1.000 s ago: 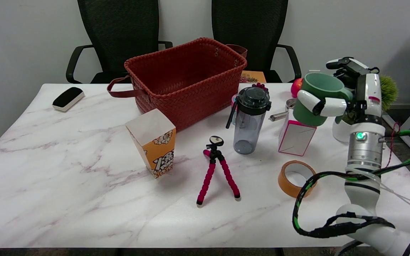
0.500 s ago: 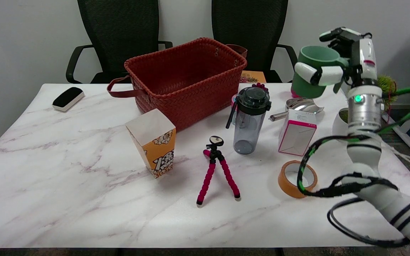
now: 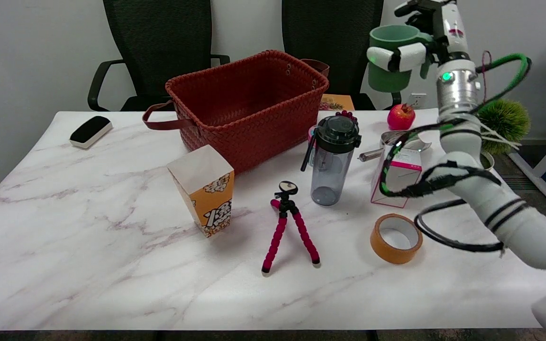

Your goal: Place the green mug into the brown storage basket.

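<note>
- My right hand (image 3: 415, 45) is at the upper right of the frame, high above the table (image 3: 88, 246), fingers wrapped round the green mug (image 3: 389, 59).
- One white finger (image 3: 398, 54) lies across the mug's front wall; the rest of the hand sits behind and to the right of it, partly hidden.
- Mug upright: long axis close to vertical, open mouth facing up with a slight lean toward the camera, so the pale green inside of the rim shows. Base points down.
- Handle side is toward my palm; I cannot tell its exact direction.
- Mug is in the air, touching nothing but my hand, in front of the right-hand black chair (image 3: 332, 38).
- Brown storage basket (image 3: 249, 102) stands at upper centre of the frame, lower than and to the left of the mug, well apart from it. Opening faces up; strap handle at its left end.
- Below the mug, on the table: a red fruit (image 3: 401, 117), a metal scoop (image 3: 396, 139), a pink-edged white box (image 3: 394, 182).
- Left of those: a dark water bottle (image 3: 332, 158), just beside the basket's right corner.
- Lower centre: a red-legged mini tripod (image 3: 289, 227), a popcorn box (image 3: 204, 194), an orange tape roll (image 3: 396, 237).
- Left edge: a black-and-white eraser (image 3: 90, 131).
- Right edge: a spiky green plant (image 3: 503, 118) behind my forearm.
</note>
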You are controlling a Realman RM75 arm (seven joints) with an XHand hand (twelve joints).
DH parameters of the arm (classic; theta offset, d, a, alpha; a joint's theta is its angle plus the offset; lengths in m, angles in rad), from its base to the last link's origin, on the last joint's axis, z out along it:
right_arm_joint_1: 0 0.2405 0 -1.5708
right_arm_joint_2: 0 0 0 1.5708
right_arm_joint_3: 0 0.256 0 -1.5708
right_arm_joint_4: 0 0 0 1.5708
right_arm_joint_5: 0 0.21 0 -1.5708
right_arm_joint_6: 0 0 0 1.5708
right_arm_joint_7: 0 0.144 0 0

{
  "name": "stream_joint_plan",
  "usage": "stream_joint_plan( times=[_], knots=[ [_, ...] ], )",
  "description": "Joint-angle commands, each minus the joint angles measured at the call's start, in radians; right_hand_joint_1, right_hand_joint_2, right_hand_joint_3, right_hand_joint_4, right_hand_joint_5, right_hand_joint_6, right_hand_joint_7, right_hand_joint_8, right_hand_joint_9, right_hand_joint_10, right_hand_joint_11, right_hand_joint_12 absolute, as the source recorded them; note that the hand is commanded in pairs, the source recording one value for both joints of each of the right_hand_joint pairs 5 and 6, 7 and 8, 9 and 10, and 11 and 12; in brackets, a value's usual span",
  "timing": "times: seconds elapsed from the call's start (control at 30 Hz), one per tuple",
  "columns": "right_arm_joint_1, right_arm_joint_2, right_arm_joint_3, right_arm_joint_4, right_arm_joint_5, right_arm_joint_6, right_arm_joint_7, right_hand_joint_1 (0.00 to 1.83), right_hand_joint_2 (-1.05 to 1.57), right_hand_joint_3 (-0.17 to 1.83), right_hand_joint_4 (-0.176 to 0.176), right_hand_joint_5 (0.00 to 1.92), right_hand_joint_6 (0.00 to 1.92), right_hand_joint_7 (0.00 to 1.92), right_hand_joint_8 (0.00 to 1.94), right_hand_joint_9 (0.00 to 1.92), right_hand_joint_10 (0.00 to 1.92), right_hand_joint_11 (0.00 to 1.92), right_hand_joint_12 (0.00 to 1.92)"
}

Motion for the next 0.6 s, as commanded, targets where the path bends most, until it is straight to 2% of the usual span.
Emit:
stream_joint_plan(
  times=[0.03, 0.37, 0.6],
  knots=[
    [0.472, -0.099, -0.246, -0.391, -0.014, -0.189, -0.004, 1.09, -0.26, 0.97, 0.000, 0.78, 0.78, 1.34, 1.34, 1.23, 1.23, 1.92, 1.92],
    [0.607, -0.285, -0.282, -0.605, -0.234, -0.235, 0.003, 1.08, -0.33, 1.03, 0.000, 0.77, 0.77, 1.32, 1.32, 1.21, 1.21, 1.91, 1.91],
    [0.649, -0.357, -0.286, -0.645, -0.296, -0.256, 0.006, 1.11, -0.39, 1.06, 0.000, 0.75, 0.75, 1.29, 1.29, 1.20, 1.20, 1.89, 1.89]
  ],
)
